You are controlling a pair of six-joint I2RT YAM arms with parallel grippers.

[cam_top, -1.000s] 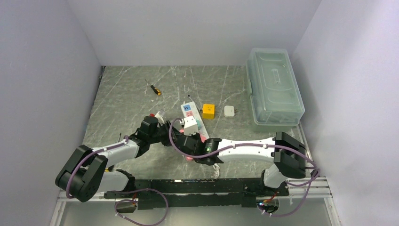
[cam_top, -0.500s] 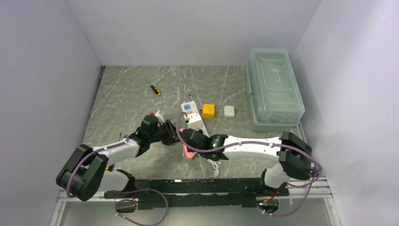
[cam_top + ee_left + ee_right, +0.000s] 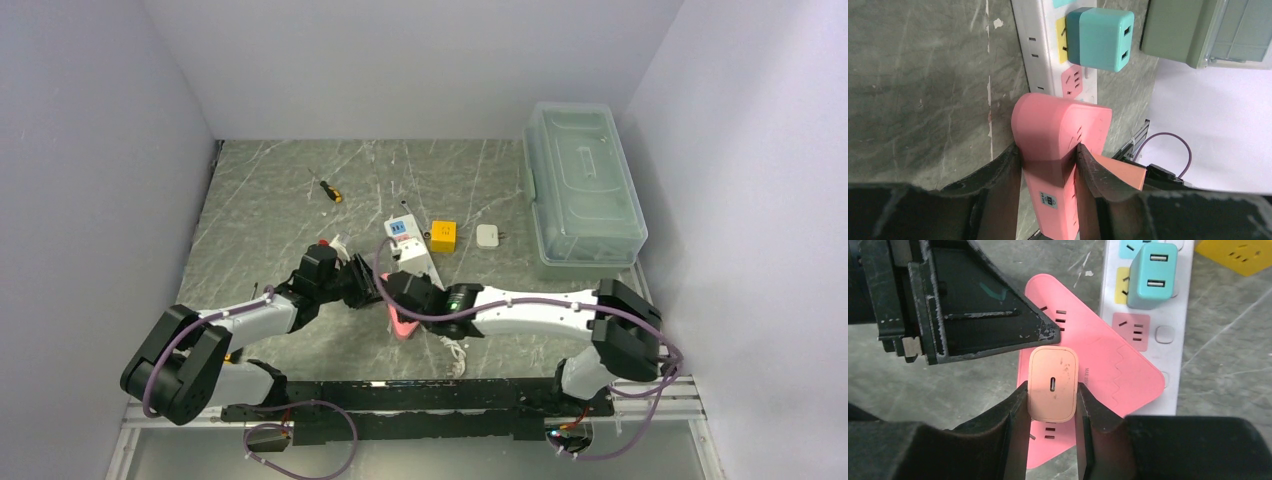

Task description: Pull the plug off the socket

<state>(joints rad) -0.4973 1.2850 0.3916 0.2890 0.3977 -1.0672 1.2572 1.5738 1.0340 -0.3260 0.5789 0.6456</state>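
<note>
A pink socket block (image 3: 1060, 125) lies partly across a long white power strip (image 3: 1035, 50). My left gripper (image 3: 1048, 148) is shut on the block's narrow end. A peach plug (image 3: 1053, 384) with one port on top stands over the block's face (image 3: 1113, 375), and my right gripper (image 3: 1052, 387) is shut on its two sides. Whether its prongs are still in the block is hidden. In the top view both grippers (image 3: 375, 290) (image 3: 400, 295) meet at the pink block (image 3: 402, 325). A teal plug (image 3: 1151, 275) sits in the white strip (image 3: 1185, 300).
The left arm's black finger (image 3: 983, 315) lies close beside the peach plug. To the right of the strip (image 3: 410, 250) lie a yellow block (image 3: 444, 236) and a small white adapter (image 3: 488, 236). A screwdriver (image 3: 328, 188) is at the far left, a clear lidded box (image 3: 582, 185) at the right.
A second ago the right wrist was a little farther left. It then shifted slightly right and has barely moved in the last half second. The left arm held still.
</note>
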